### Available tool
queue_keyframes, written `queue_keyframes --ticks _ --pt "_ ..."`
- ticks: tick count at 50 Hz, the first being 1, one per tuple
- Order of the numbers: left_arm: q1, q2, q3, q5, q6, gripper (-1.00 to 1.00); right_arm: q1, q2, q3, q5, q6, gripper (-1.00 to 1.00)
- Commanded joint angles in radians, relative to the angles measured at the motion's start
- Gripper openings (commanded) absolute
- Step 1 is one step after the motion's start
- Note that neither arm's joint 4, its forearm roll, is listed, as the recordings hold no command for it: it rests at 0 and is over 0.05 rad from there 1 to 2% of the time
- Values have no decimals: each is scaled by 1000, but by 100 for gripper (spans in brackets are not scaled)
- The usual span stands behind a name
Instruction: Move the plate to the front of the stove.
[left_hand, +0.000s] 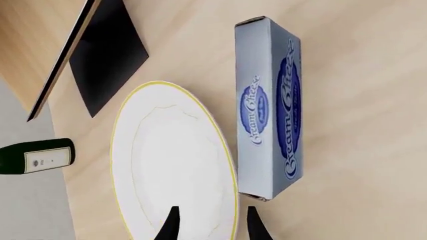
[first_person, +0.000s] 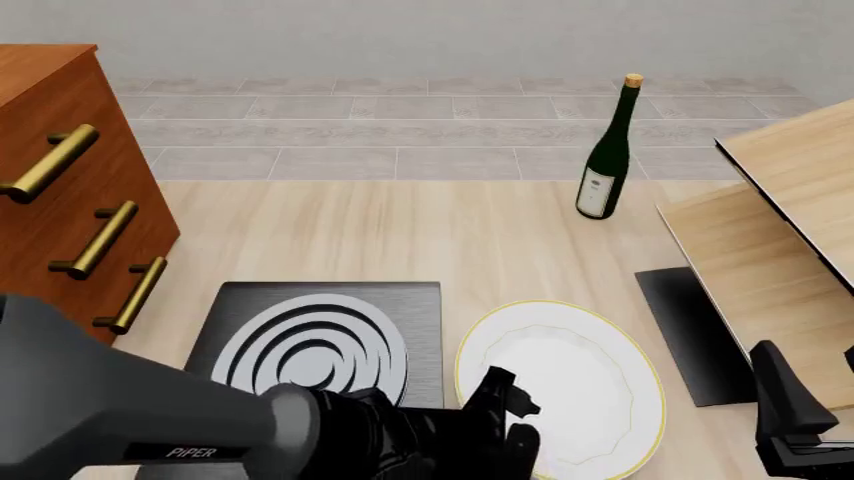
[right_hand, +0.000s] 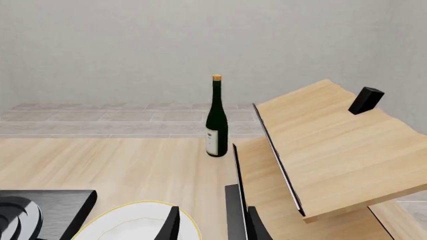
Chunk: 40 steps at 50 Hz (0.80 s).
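Observation:
The white plate (first_person: 567, 385) with its thin yellow rim lies flat on the wooden table, just right of the black stove (first_person: 314, 340) with silver rings. My left gripper (first_person: 514, 418) reaches in low at the plate's near-left edge. In the left wrist view the left gripper (left_hand: 212, 227) is open, its two fingertips standing either side of the plate (left_hand: 173, 160) rim without closing on it. My right gripper (first_person: 805, 415) hangs at the near right, apart from the plate. The right gripper (right_hand: 213, 227) is open and holds nothing, with the plate (right_hand: 137, 222) and a stove (right_hand: 40, 210) corner below it.
A green wine bottle (first_person: 607, 150) stands at the far right. A plain black mat (first_person: 687, 335) lies right of the plate under a tilted wooden shelf unit (first_person: 787, 200). A blue cream cheese box (left_hand: 267, 107) lies beside the plate. A brown drawer chest (first_person: 67, 190) stands at left.

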Motion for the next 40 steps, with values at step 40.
queue_keyframes --ticks 40 --pt "87 -103 67 -97 39 -100 0 0 0 0 0 100"
